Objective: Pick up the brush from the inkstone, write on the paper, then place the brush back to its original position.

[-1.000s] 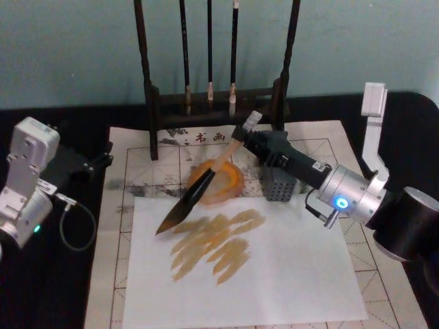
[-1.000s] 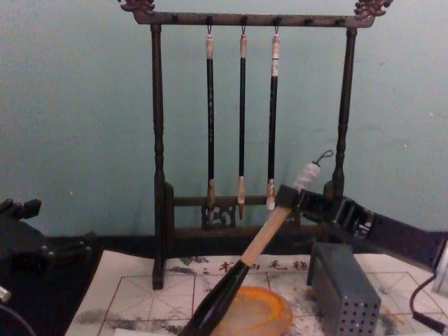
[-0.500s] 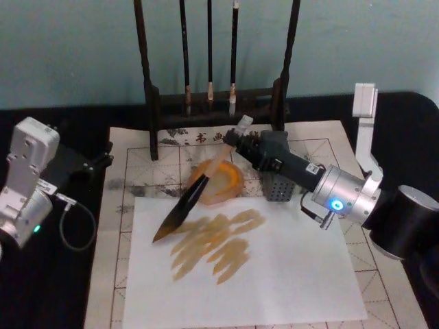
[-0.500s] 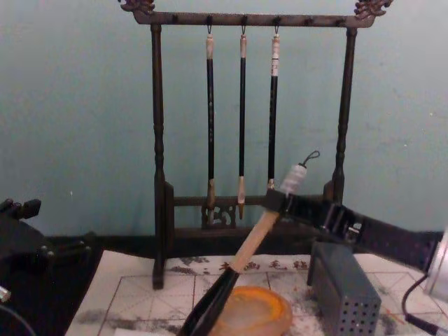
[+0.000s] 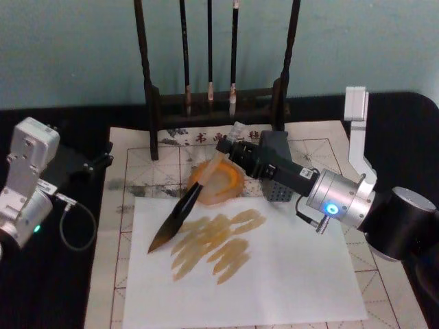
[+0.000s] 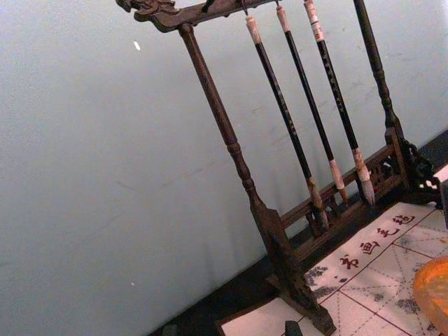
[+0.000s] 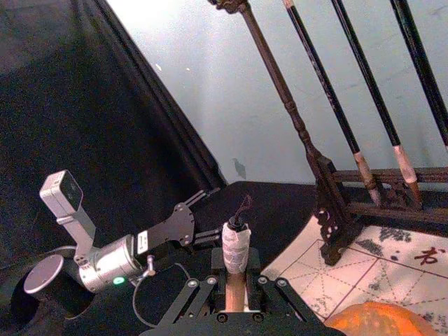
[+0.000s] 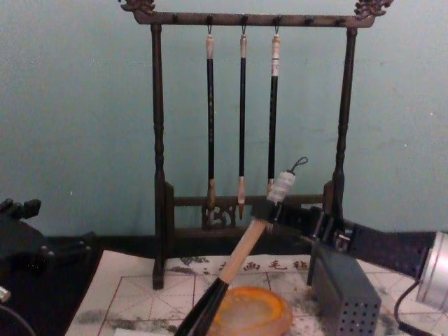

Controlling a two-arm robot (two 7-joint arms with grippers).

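While the right gripper [image 5: 230,147] pinches the thick, pale-wooden calligraphy brush [image 5: 188,199] just below its white-wrapped end, it slants over the round orange inkstone [image 5: 232,179], soft inky tip near the white paper [image 5: 288,274]; light and stiff, it may pivot. The left gripper [image 5: 96,163] idles leftward.

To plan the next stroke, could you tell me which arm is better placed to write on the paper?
The right. The right gripper is shut on the brush, whose tip angles down over the paper. The left gripper rests off to the left, beside the paper, holding nothing.
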